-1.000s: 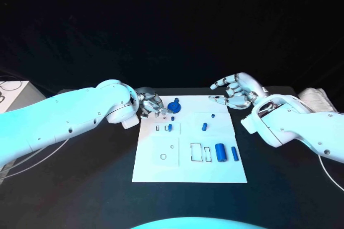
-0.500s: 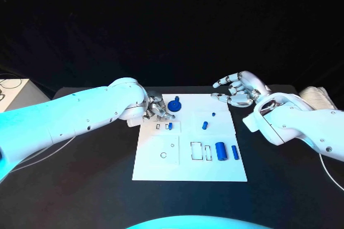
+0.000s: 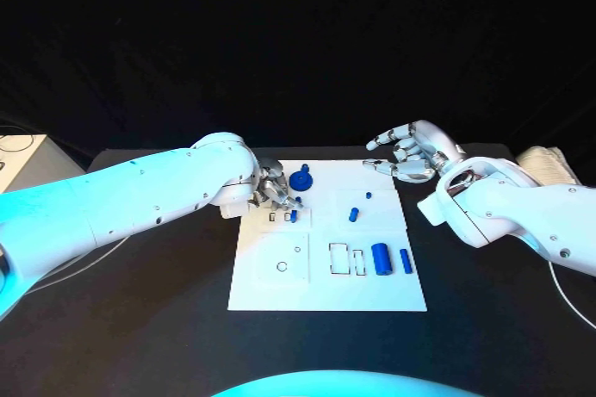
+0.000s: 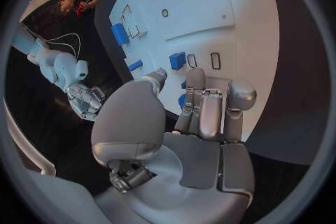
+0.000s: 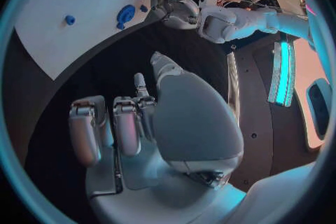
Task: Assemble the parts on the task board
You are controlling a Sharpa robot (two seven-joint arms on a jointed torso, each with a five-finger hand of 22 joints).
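Observation:
The white task board (image 3: 286,281) lies mid-table. My left hand (image 3: 276,193) hangs over its far left corner with fingers (image 4: 203,103) curled down toward the board. It is beside a blue round part (image 3: 303,183) and a small blue part (image 3: 294,214) standing by two slots. Bits of blue show behind the fingers; whether anything is pinched is unclear. Another small piece (image 3: 354,214), a tiny one (image 3: 369,195), a thick blue cylinder (image 3: 381,259) and a thin bar (image 3: 405,261) rest on the board's right half. My right hand (image 3: 407,153) floats past the far right corner, fingers spread, holding nothing.
Empty outlined slots (image 3: 338,259) and a small round hole (image 3: 283,267) mark the board's near half. A white box (image 3: 22,160) sits at the table's left edge and a pale bundle (image 3: 547,163) at its right. Cables trail along both sides.
My left hand has shifted right and slightly nearer, from the board's edge to over its far left slots. The right hand has hardly moved.

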